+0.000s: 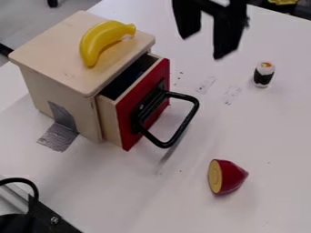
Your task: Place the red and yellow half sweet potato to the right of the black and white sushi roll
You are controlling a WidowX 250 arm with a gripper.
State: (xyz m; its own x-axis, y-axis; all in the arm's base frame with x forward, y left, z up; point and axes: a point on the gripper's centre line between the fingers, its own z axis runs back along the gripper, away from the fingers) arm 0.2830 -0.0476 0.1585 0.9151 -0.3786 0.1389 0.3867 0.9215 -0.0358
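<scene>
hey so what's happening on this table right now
Nothing is being handled at the moment. The black gripper is open with nothing between its fingers, above the far side of the white table. A small wooden cabinet has its red-fronted drawer partly open, and a yellow banana lies on top. A sushi roll and a red-skinned cut piece sit on the table.

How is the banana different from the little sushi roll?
The banana is yellow and curved, but the sushi roll is short and white with a black band. The banana looks bigger than the sushi roll. The banana lies on the wooden box; the sushi roll is on the table. Both are outside the drawer.
</scene>
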